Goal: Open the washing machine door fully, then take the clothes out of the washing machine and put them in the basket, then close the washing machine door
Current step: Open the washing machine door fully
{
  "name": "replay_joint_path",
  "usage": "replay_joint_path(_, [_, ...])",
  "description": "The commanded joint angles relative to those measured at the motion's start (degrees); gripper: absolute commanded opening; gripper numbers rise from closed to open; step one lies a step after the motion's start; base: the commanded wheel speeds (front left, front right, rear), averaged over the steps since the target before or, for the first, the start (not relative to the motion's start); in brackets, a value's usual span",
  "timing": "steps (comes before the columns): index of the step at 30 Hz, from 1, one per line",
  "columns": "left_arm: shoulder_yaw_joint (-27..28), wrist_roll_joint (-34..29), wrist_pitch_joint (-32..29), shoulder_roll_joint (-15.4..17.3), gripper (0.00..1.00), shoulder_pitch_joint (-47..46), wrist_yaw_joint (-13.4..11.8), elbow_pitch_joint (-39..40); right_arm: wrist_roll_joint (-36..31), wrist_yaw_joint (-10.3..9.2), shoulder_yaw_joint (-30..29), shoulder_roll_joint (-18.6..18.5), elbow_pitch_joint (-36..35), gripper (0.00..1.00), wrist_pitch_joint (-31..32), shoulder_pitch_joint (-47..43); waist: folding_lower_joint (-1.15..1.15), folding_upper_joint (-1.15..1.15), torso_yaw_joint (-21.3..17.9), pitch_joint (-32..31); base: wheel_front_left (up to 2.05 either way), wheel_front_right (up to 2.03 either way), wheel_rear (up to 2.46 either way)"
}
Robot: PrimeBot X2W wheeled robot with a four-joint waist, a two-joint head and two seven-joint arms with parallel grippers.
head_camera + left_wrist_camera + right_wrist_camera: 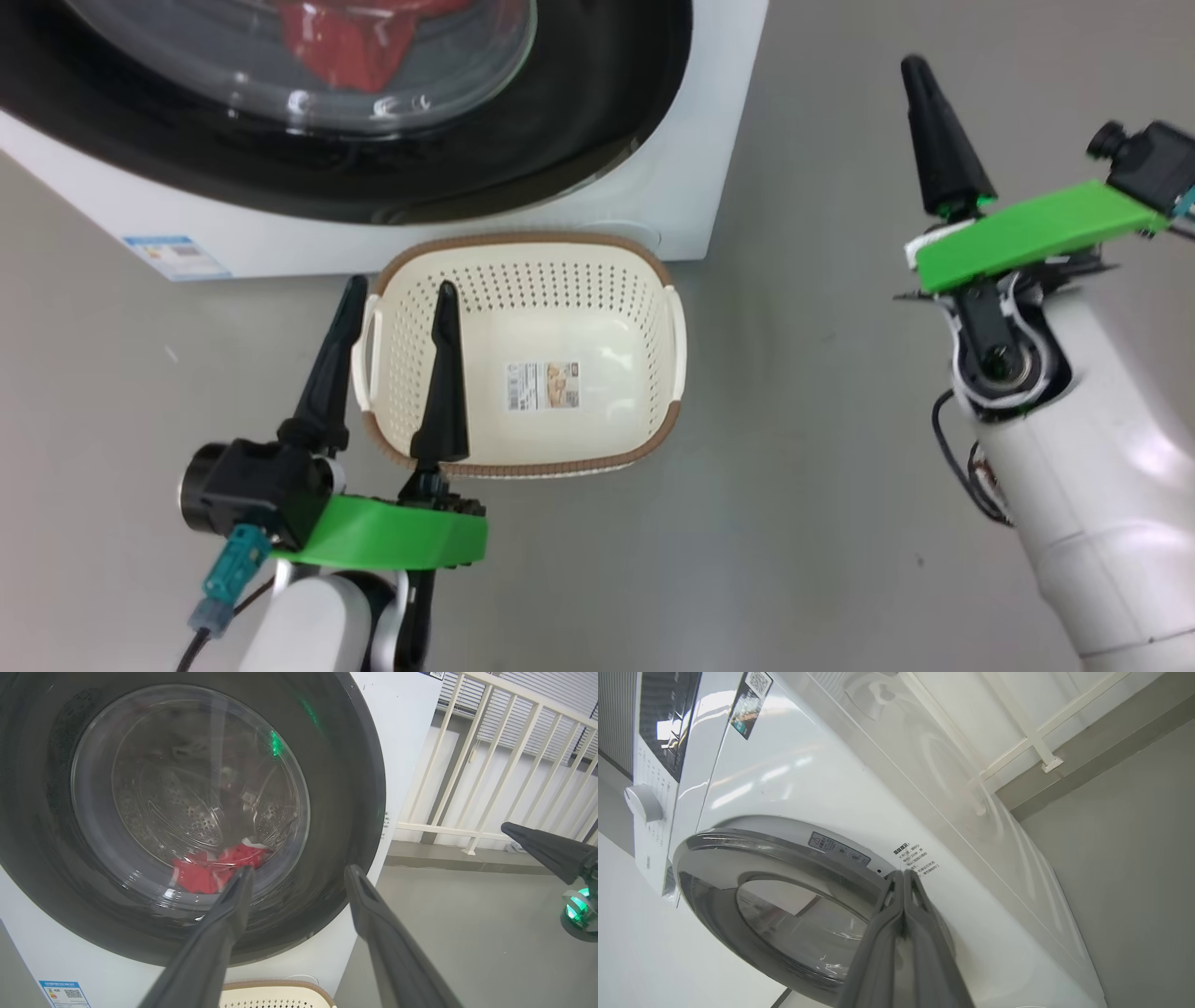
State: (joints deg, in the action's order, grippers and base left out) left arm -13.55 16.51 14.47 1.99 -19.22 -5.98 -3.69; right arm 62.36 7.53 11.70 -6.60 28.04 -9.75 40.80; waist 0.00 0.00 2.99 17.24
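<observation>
The washing machine (695,177) stands at the top of the head view, and its door (579,121) looks shut. Red clothes (341,42) lie behind the glass, low in the drum (208,872). The basket (653,271) sits on the floor in front of the machine with nothing in it. My left gripper (401,285) hangs open over the basket's left side, pointing at the door (345,788). My right gripper (920,70) is shut on nothing, off to the right of the machine. In the right wrist view its tip (903,877) points at the door's chrome rim (784,854).
A blue label sticker (177,254) marks the machine's lower front. A white railing (490,765) runs along the wall to the right of the machine. Grey floor (803,467) surrounds the basket. The control knob (642,802) sits high on the machine.
</observation>
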Motion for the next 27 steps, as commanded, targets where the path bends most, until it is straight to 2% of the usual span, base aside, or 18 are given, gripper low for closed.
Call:
replay_joint_path(1, [1.2,-0.5,0.5,0.9,1.00,-1.6,-0.1,2.1,2.3,-0.04,1.2,0.1,-1.4,0.00,0.8,2.0,0.00,0.00,1.7,2.6,0.00,0.00,0.00])
replay_joint_path(6, [0.8,-1.0,0.5,0.9,1.00,-2.4,-0.5,3.5,10.7,-0.04,1.5,-1.1,-2.1,0.00,5.4,5.6,0.00,0.00,2.7,5.1,0.00,0.00,0.00])
replay_joint_path(13, [0.1,-2.5,0.5,0.9,1.00,-3.1,-0.1,6.5,18.6,-0.04,2.0,-3.4,-2.2,0.00,11.2,10.7,0.00,0.00,3.9,8.6,0.00,0.00,0.00])
replay_joint_path(18, [-0.5,-3.1,0.5,0.9,1.00,-3.7,0.0,7.6,25.6,-0.04,1.0,-4.1,-1.2,0.00,18.6,15.0,0.00,0.00,4.9,11.2,0.00,0.00,0.00])
replay_joint_path(22, [-1.1,-3.1,0.5,0.9,1.00,-4.1,-0.2,8.4,29.0,-0.04,0.3,-4.6,0.3,0.00,23.6,18.6,0.00,0.00,5.7,13.0,0.00,0.00,0.00])
replay_joint_path(27, [-1.5,-3.1,0.5,0.9,1.00,-4.7,-0.3,8.7,31.2,-0.04,-0.6,-4.4,2.1,0.00,26.6,21.7,0.00,0.00,6.4,14.5,0.00,0.00,0.00])
